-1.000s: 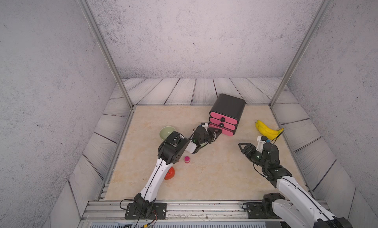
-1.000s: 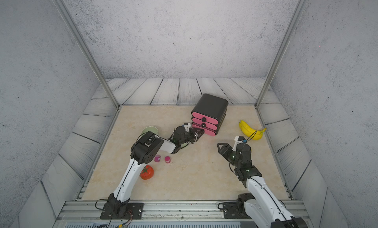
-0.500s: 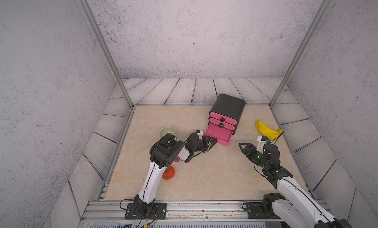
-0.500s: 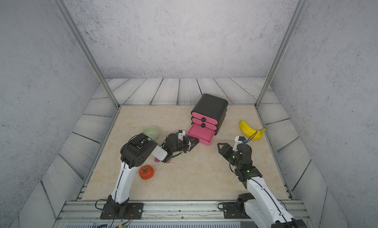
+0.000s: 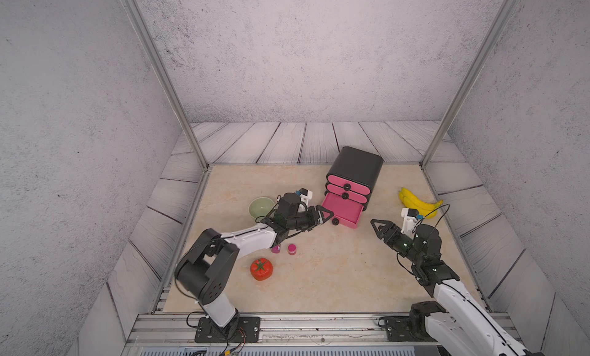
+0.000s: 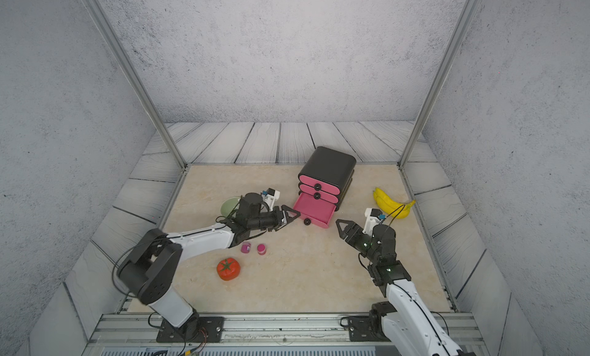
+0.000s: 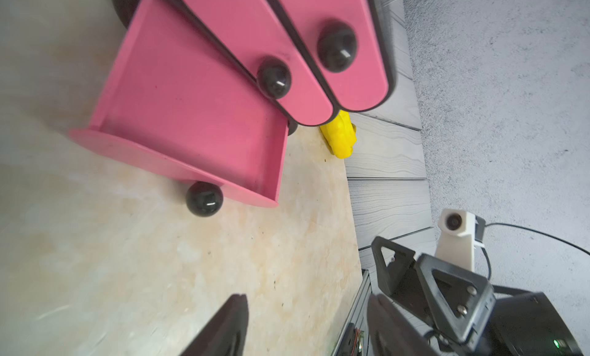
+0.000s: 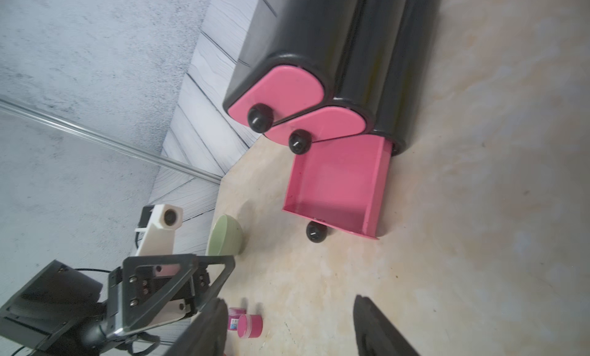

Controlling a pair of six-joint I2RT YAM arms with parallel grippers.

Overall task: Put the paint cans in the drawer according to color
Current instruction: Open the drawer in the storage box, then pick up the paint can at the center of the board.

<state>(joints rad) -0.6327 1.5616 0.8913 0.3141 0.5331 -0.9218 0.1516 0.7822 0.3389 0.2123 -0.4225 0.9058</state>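
Observation:
The drawer cabinet is black with three pink fronts. Its bottom drawer is pulled out and holds nothing, as the left wrist view and the right wrist view also show. My left gripper is open and empty, just short of the bottom knob. Two magenta paint cans stand on the table beside the left forearm; the right wrist view catches both. My right gripper hovers open and empty to the right of the drawer.
A red tomato lies in front of the cans. A pale green bowl sits behind the left wrist. A yellow banana bunch lies at the right, by the metal frame post.
The bottom drawer slid out of the cabinet with my left gripper on its knob. That gripper has since opened and come off the knob. The right gripper opened a little.

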